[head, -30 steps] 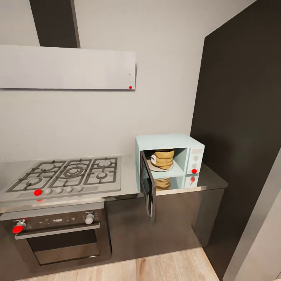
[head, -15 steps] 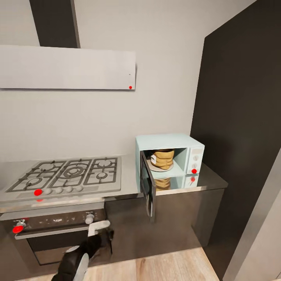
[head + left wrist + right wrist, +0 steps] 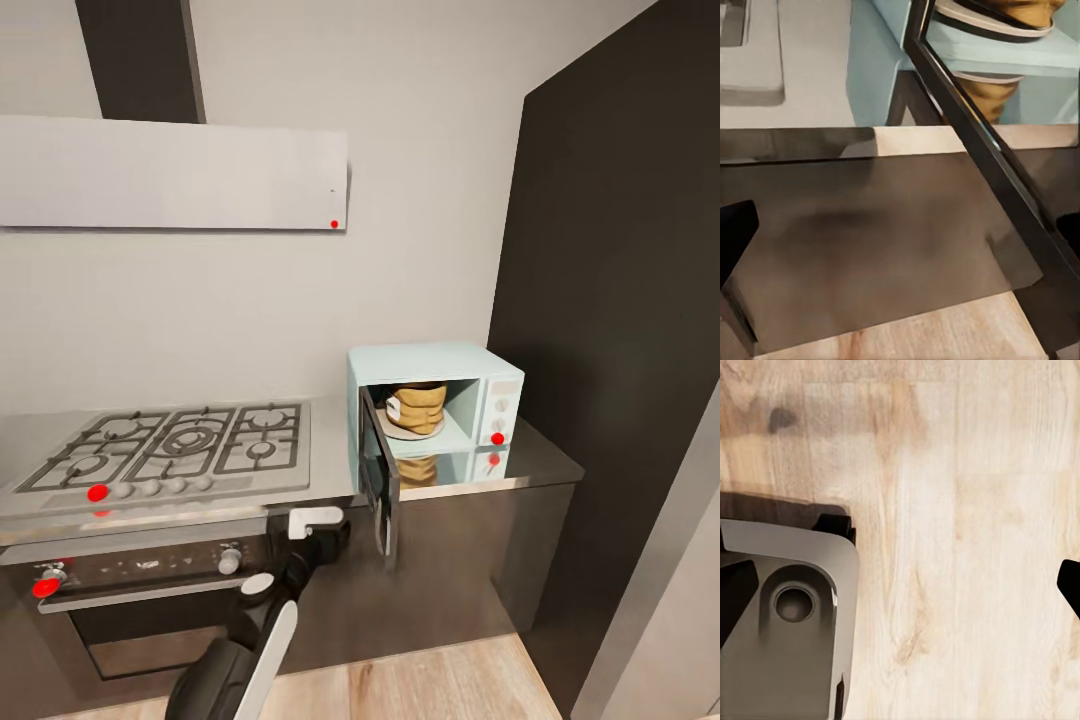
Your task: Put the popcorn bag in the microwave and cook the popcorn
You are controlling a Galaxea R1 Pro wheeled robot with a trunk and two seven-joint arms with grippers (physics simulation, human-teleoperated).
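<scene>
I see the popcorn bag (image 3: pixel 416 408) sitting inside the microwave (image 3: pixel 436 410), door (image 3: pixel 378 486) hanging open over the worktop (image 3: pixel 540 455). My left jaws (image 3: pixel 318 522) hover near that door; both arms' jaws gape wide, holding nothing.

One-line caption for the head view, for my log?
Left gripper raised beside the open microwave door, popcorn bag inside, hob alongside.

Mint-blue microwave (image 3: pixel 440 400) at right end of steel countertop (image 3: pixel 540 462), dark door (image 3: pixel 378 478) swung open. Mustard popcorn bag (image 3: pixel 416 407) upright inside on white plate.
</scene>
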